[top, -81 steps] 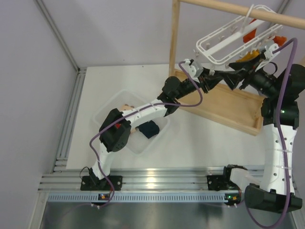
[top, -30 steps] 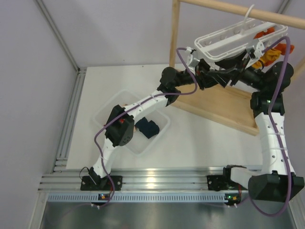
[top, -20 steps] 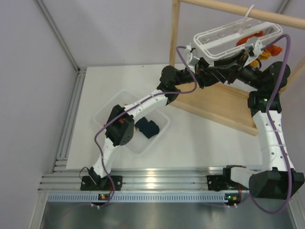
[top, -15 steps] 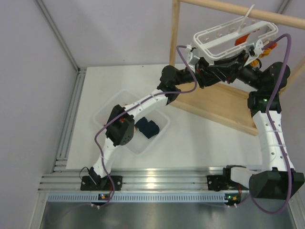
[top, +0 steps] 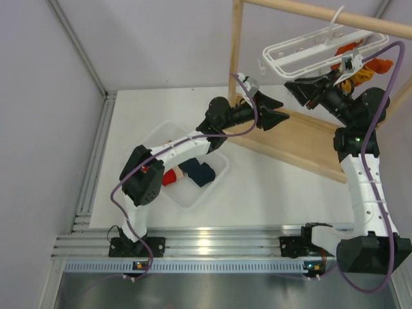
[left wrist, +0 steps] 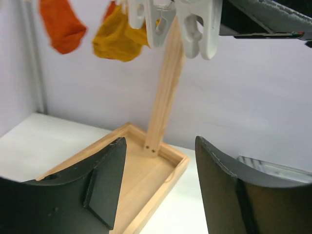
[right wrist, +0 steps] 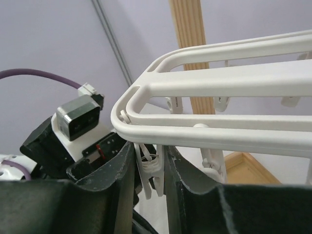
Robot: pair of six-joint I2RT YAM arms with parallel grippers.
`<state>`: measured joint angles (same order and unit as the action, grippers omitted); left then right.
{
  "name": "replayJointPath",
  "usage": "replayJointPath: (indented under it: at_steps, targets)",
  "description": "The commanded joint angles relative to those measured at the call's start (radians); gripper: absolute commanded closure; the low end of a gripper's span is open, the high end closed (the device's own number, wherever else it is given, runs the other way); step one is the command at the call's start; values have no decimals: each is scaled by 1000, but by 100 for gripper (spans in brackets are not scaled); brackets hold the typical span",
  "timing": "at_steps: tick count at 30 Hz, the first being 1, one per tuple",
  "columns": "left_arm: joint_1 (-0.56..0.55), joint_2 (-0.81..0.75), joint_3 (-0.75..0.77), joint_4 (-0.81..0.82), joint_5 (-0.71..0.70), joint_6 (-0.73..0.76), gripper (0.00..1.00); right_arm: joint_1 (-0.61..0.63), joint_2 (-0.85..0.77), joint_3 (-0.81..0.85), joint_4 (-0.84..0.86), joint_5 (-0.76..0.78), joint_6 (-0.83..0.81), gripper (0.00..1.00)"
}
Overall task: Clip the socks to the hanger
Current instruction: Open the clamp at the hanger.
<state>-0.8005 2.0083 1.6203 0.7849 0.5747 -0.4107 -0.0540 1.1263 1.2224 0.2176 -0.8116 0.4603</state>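
Right wrist view: a white clip point(right wrist: 150, 171) under the hanger point(right wrist: 234, 80) is pinched by the right gripper point(right wrist: 148, 165). The left gripper point(left wrist: 161, 185) is spread wide and empty. The red sock point(top: 170, 177) and navy sock point(top: 201, 174) are lying in the bin point(top: 151, 138). One should be fetched and fed squarely into the clip's mouth.

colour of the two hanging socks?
Orange sock and yellow sock; clearest in left wrist view.
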Motion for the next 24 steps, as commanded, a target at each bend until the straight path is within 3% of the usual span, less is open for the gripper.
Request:
replayJointPath:
  at_steps: [1,5,8,12,15,17,19,21,24]
  targets:
    - [40,-178,-71,-56,-91,104,36,11,-36,12,-18,161,87,100]
    - [104,-293,-194,-198,-93,108,38,13,-49,-4,-52,242,193,100]
    - [154,-379,-253,-317,-75,191,40,13,-56,2,-93,290,242,100]
    - [243,-465,-283,-599,-75,257,41,13,-65,2,-159,367,316,100]
    - [285,-523,-329,-538,26,213,43,16,-69,-21,-156,350,395,100]
    - [273,-525,-349,-359,117,127,42,22,-71,-63,-86,330,439,100]
    - [245,-488,-265,-308,122,48,42,34,-63,-77,-57,313,449,100]
    - [189,-419,-191,-323,56,44,43,40,-51,-70,-46,315,456,100]
    - [77,-356,-90,-346,-186,226,43,46,-51,-46,-47,342,434,100]
